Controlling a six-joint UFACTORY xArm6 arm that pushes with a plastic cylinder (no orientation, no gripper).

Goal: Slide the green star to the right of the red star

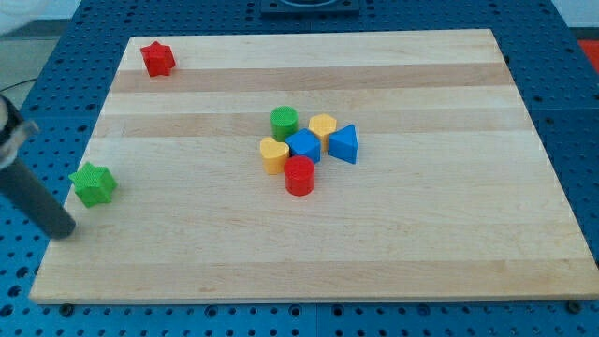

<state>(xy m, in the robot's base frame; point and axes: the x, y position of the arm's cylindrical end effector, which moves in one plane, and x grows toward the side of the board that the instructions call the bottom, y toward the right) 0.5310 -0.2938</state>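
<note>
The green star lies near the board's left edge, about halfway down the view. The red star lies at the board's top left corner, well above the green star and slightly to its right. My rod comes in from the view's left edge and slants down; my tip rests at the board's left edge, just below and left of the green star, a short gap away from it.
A tight cluster sits at the board's middle: green cylinder, yellow block, blue block, blue triangle, yellow heart, red cylinder. The wooden board lies on a blue perforated table.
</note>
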